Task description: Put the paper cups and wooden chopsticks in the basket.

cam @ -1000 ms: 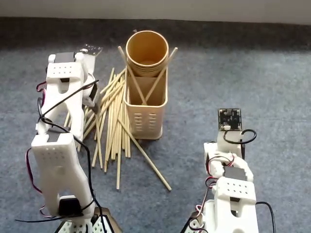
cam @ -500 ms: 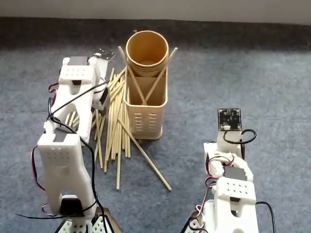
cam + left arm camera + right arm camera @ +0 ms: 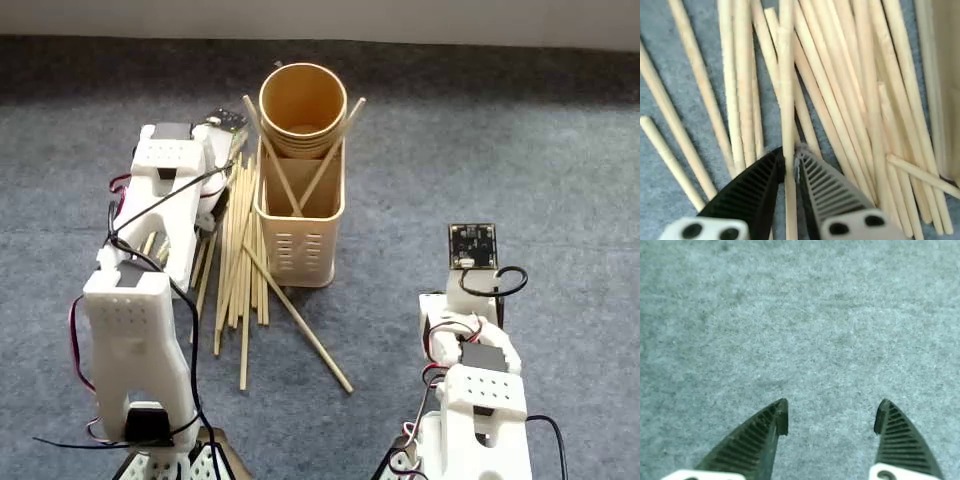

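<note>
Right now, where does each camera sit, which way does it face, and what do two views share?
High view: fixed overhead, looking down on basket, paper cups, loose chopsticks; left arm and right arm show.
Left wrist view: on the left arm, facing down; left tool shut on one chopstick.
Right wrist view: on the right arm, facing carpet; right tool open.
Shared: high and left wrist views both show loose chopsticks.

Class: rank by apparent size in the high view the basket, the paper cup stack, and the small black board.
1. basket
2. paper cup stack, nearer the camera, so flattered
3. black board, clearly smallest
</note>
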